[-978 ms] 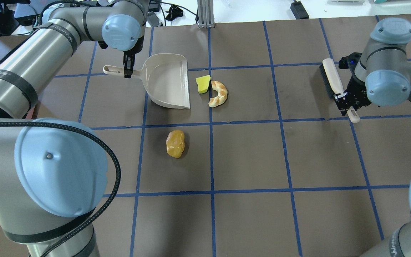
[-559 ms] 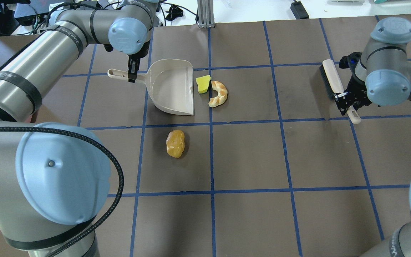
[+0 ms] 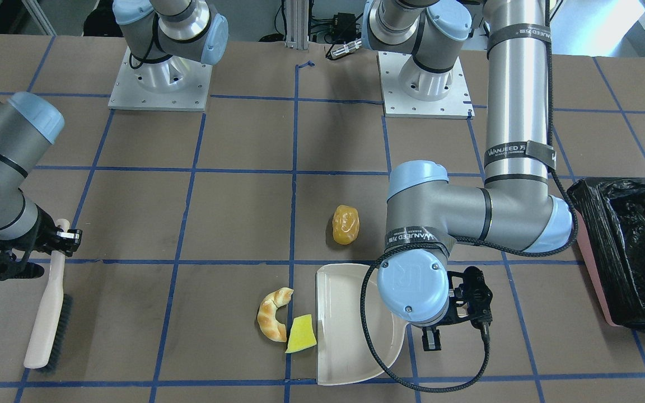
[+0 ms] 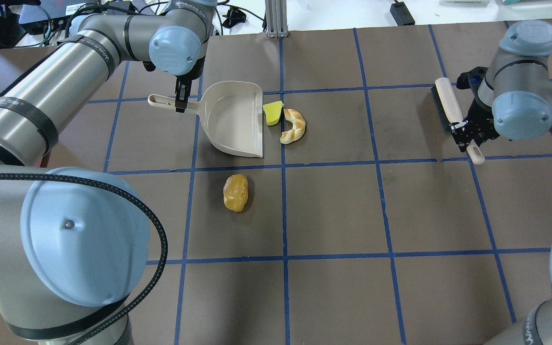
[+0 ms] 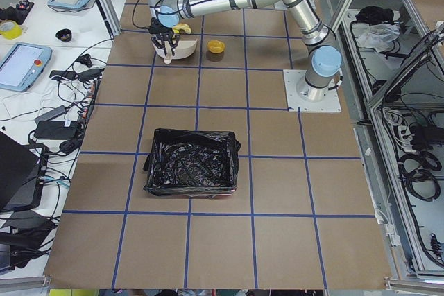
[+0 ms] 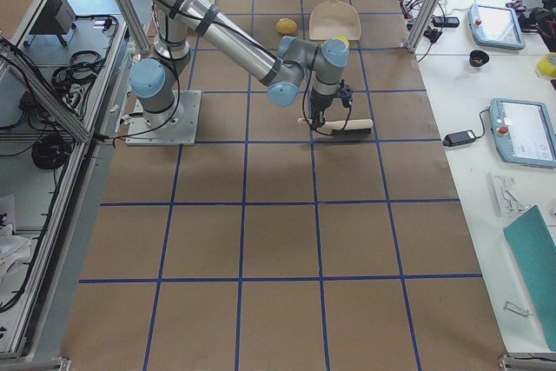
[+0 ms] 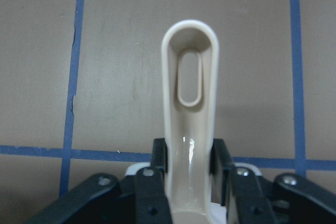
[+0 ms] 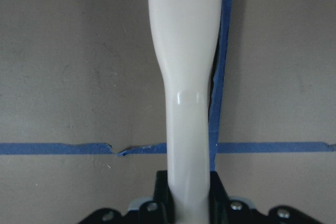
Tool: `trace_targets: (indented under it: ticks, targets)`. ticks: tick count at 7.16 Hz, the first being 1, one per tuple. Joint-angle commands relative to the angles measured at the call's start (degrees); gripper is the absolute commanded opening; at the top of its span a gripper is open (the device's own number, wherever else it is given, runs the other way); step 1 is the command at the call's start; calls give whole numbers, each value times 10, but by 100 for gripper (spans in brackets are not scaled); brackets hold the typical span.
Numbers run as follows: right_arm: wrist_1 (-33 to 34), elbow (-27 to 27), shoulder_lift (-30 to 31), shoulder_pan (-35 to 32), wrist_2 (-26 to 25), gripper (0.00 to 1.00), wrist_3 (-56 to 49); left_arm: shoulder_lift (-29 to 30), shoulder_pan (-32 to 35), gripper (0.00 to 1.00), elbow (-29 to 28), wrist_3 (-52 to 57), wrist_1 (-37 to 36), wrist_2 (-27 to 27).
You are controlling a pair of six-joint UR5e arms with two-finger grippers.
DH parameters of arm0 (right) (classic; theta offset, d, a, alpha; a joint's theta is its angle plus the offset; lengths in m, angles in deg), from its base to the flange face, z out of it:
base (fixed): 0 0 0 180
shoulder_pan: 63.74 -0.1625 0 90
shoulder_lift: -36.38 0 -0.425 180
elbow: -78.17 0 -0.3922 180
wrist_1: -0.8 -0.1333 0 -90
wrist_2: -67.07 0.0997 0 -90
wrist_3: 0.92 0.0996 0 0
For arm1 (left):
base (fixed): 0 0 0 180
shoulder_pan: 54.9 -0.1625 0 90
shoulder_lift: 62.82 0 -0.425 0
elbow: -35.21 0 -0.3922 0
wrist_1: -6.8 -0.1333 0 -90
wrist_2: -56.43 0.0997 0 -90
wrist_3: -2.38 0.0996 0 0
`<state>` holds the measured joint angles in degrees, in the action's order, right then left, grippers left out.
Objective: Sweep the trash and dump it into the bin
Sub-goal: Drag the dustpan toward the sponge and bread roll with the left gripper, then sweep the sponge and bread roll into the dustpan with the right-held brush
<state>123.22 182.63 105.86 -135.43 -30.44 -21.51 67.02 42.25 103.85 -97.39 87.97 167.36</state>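
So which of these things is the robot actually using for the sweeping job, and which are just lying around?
Part of the job: dustpan, held by the left gripper; brush, held by the right gripper; croissant piece, yellow wedge, orange lump; black-lined pink bin.
Just lying about: tablets, tape roll and cables on the side bench.

Curved tan croissant piece [image 4: 293,125] flat on the worktop [image 4: 333,211], hollow side facing 9 o'clock in the overhead view. Touching it at 10 o'clock, flat yellow wedge [image 4: 272,113]. Well apart at 7 o'clock, glossy orange-yellow oval lump [image 4: 235,192]. In the front-facing view, at 3 o'clock from the lump, pink rectangular bin [image 3: 592,268], upright, open, lined with crinkly black bag [image 3: 644,224].
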Motion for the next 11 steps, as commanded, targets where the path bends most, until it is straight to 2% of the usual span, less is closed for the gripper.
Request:
trace_targets:
  ticks: [1, 3, 5, 6, 7, 8, 11]
  targets:
    - [2, -1, 23, -6, 0, 16, 4, 0, 1, 0, 0, 1, -3, 0]
    - [2, -2, 34, -35, 1, 17, 20, -1, 1, 0, 4, 2, -3, 1]
    - [-7, -15, 32, -147, 18, 18, 171, -1, 1, 0, 4, 2, -3, 1]
    - [-53, -43, 29, -198, 63, 18, 246, -1, 1, 0, 4, 1, -3, 0]
    - [-89, -75, 26, -223, 85, 17, 280, -1, 1, 0, 4, -1, -2, -2]
    - [-96, -80, 20, -230, 93, 17, 284, -1, 1, 0, 4, -1, -3, -2]
    - [-80, -110, -31, -285, 86, 16, 348, -1, 1, 0, 4, -1, -3, -2]
